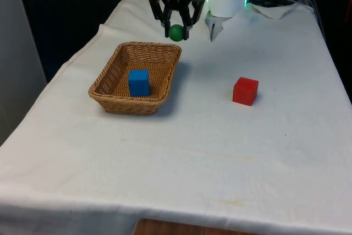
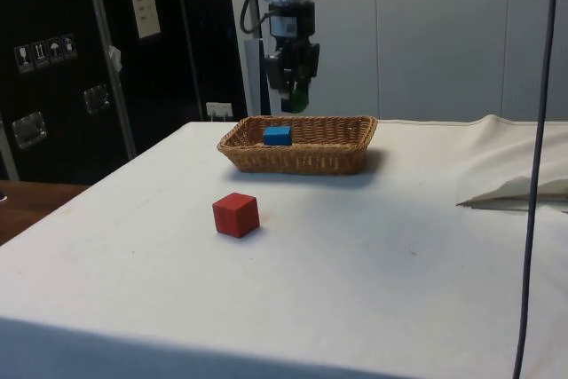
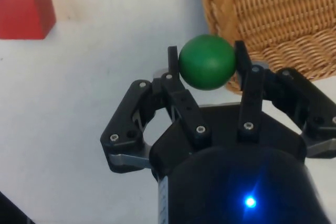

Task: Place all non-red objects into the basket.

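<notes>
Wicker basket (image 1: 115, 93): woven and tan, it sat on the white cloth (image 1: 220, 152) toward the front view's left, long side running away from that camera. In the side view (image 2: 302, 155) it lay beyond the red cube, low-walled and shallow.
Blue cube (image 1: 138, 82): it rested inside the basket on the woven floor, nearer the end away from the robot; from the side (image 2: 277, 135) only its upper part cleared the rim.
Green ball (image 1: 176, 32): it was pinched between the two black fingers, off the table, hanging just past the basket's long rim on the red cube's side rather than over its middle. The wrist view (image 3: 207, 61) put it over bare cloth right beside the basket's long side.
Gripper (image 1: 176, 30): closed on the ball, one finger on each side, fingers parted only by the ball's width; it pointed downward above the table, also seen from the side (image 2: 295, 95).
Red cube (image 1: 245, 91): it stood alone on the cloth toward the front view's right, well apart from the basket and from the gripper; in the side view (image 2: 236, 215) it was the nearest thing to that camera.
Obstacles: between ball and basket I saw only the wicker rim; the red cube stood off to one side of that stretch.
Cloth folds (image 2: 519, 188): rumpled white fabric lay at the side view's right edge, with a dark cable (image 2: 532, 219) hanging in front of it.
</notes>
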`<act>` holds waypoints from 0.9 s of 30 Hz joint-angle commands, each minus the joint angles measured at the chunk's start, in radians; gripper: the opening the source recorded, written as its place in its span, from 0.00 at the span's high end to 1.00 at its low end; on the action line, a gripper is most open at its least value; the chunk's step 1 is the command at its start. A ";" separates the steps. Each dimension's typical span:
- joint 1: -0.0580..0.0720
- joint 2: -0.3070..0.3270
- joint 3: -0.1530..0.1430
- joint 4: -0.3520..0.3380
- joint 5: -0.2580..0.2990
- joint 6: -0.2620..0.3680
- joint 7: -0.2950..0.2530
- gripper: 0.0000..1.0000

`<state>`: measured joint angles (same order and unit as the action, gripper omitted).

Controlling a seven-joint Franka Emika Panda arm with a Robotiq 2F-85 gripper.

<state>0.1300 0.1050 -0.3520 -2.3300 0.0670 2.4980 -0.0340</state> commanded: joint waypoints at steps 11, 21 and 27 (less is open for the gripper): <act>-0.007 0.045 -0.049 0.022 0.020 0.010 -0.028 0.56; -0.013 0.111 -0.078 0.032 0.070 0.071 -0.062 0.56; -0.015 0.143 -0.085 0.035 0.108 0.107 -0.086 0.56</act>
<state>0.1230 0.2520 -0.4460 -2.2930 0.1600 2.5980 -0.1080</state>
